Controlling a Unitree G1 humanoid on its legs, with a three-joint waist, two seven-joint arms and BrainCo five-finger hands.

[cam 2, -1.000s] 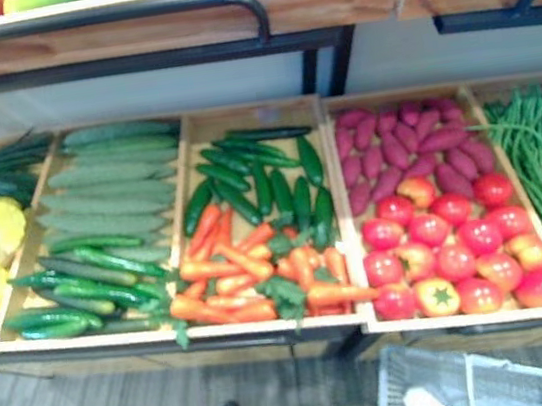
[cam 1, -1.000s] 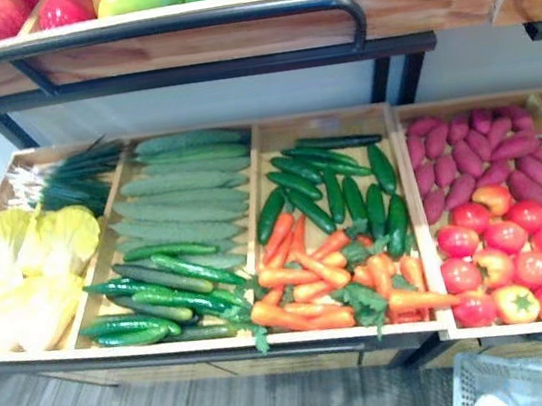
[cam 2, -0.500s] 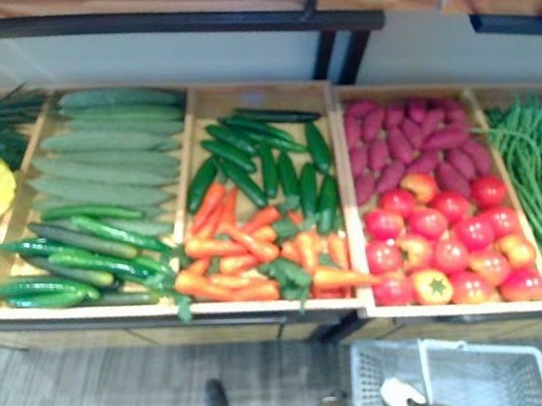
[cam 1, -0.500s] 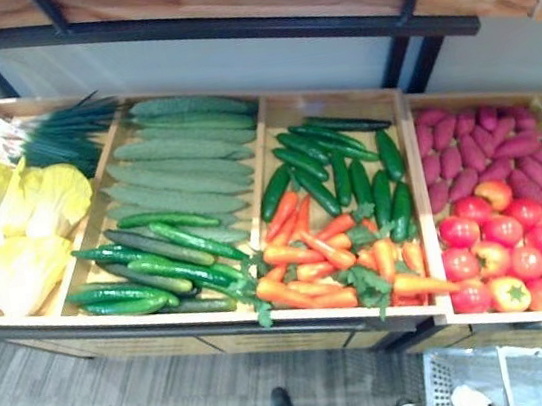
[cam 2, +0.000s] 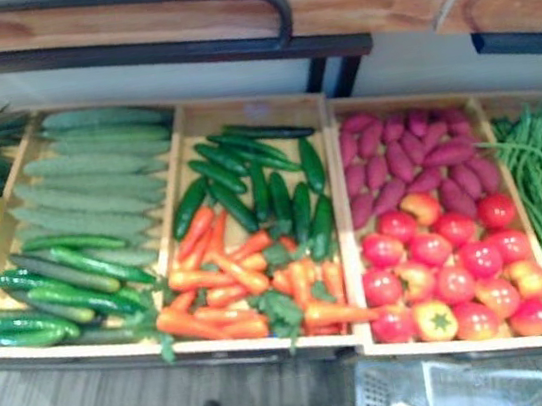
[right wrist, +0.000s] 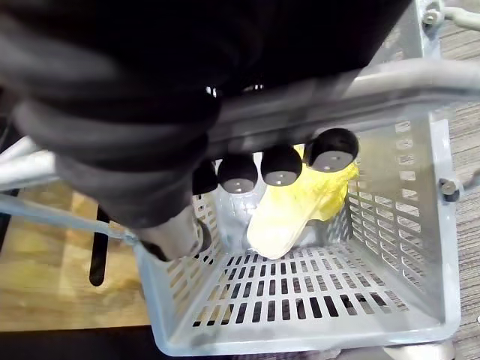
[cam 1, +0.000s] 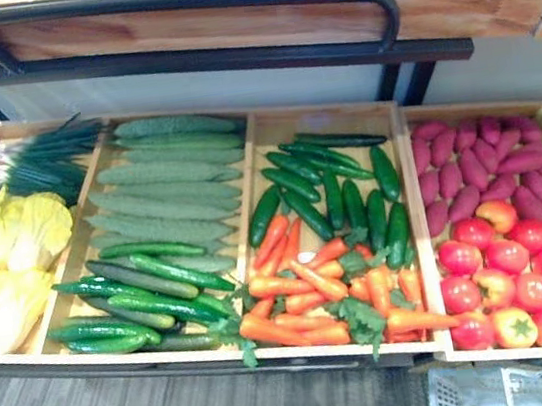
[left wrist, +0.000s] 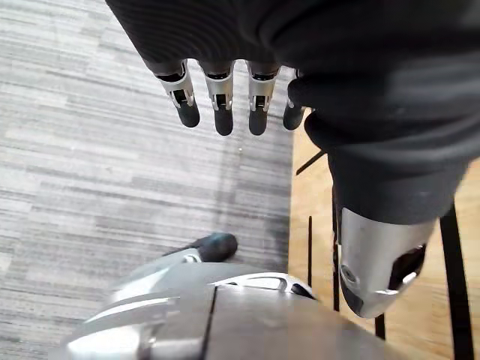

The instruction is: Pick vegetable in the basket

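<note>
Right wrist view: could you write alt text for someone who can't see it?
The robot's right hand is curled round the metal handle of a grey slotted basket that hangs beneath it. A single pale yellow leafy vegetable lies inside the basket, with striped grey floor beyond.

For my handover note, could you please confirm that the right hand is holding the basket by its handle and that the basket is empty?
Not quite: the basket is not empty. The right wrist view shows a yellow leafy vegetable lying inside it. The rest is right: the right hand has its fingers curled round the handle.
</note>
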